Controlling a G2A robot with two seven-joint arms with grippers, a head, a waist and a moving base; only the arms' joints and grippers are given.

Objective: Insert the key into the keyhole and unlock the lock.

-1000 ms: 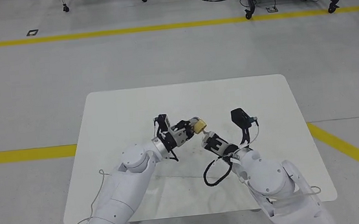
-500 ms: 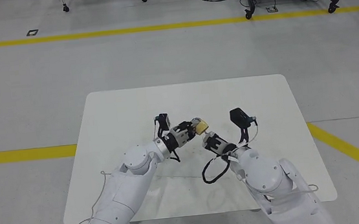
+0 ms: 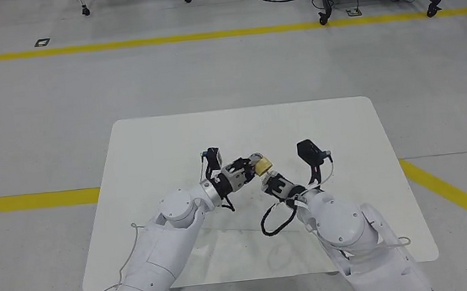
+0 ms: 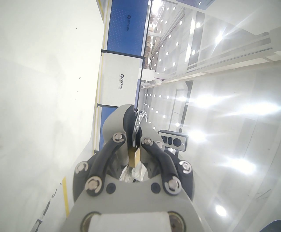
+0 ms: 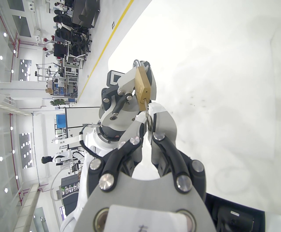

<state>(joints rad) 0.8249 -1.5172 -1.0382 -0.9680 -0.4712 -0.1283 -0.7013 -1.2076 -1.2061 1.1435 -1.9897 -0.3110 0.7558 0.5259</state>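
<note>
Jaws on my right arm are clamped on the bow of the key [image 5: 148,119], its blade entering the keyhole in the bottom of the brass padlock [image 5: 142,87]. My left jaws are pinched shut on the padlock, holding it up over the desk [image 3: 174,143]. If I twist off the blade's axis, the key may bind or slip in my grip. Too hard a turn could swivel the padlock out of the left jaws.

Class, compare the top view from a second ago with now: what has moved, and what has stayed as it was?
The right gripper, shut on the key, edged toward the padlock and closed the small gap. The key's tip now sits in the keyhole. The left gripper kept its hold on the padlock and barely shifted, above the table.
</note>
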